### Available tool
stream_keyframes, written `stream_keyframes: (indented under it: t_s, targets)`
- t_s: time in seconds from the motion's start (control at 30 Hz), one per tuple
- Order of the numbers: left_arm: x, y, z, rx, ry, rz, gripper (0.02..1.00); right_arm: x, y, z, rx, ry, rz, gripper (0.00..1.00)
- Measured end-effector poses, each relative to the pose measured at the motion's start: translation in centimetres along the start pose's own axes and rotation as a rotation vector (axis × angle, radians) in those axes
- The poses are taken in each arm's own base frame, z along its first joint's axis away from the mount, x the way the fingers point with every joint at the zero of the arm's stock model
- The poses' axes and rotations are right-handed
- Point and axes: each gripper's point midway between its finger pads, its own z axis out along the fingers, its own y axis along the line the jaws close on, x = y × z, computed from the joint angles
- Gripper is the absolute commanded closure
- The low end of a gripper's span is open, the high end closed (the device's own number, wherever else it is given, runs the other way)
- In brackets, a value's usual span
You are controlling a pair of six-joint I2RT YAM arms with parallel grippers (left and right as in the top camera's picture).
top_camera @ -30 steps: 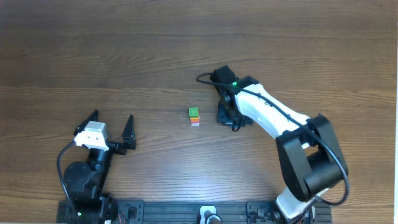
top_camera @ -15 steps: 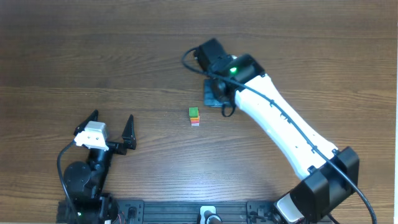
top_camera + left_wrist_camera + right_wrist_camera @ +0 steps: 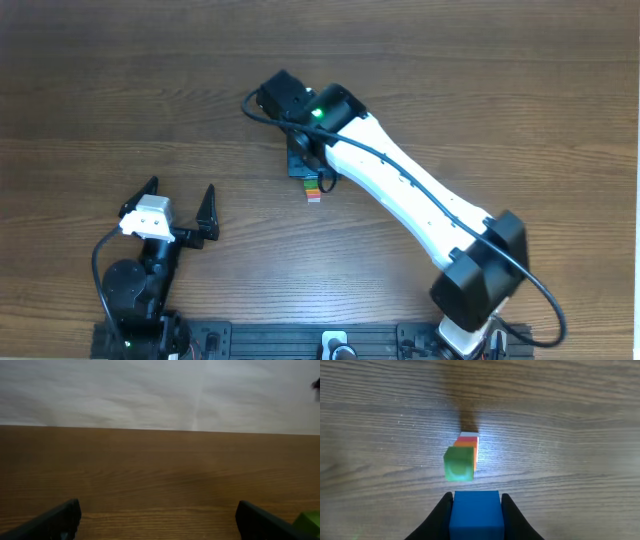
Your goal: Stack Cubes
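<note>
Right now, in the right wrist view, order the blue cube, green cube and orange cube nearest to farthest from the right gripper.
1. blue cube: held between the fingers.
2. green cube: top of the stack.
3. orange cube: under the green cube.

Four cubes are certain: one blue cube (image 3: pixel 475 512), one green cube (image 3: pixel 458 464), one orange cube (image 3: pixel 475 455) and one red cube (image 3: pixel 468 439), all near the centre of the top view. One pale sliver (image 3: pixel 468 434) under the red may be a fifth. There are two arms, giving two grippers: the left gripper (image 3: pixel 181 187) at lower left and the right gripper (image 3: pixel 476 504) at upper centre. There is one wooden table (image 3: pixel 520 60).
</note>
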Motion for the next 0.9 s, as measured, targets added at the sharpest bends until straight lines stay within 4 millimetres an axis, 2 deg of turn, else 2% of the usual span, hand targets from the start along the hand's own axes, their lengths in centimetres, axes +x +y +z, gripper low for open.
stream_keyframes:
  t_s: [0.3,0.9]
  targets:
    - [0.0,0.0,0.0,0.0,0.0,0.0,0.02,0.7,0.6,2.2,0.019,0.067,0.015,0.987]
    - [0.0,0.0,0.0,0.0,0.0,0.0,0.018,0.6,1.6,2.7,-0.006,0.063,0.008,0.991]
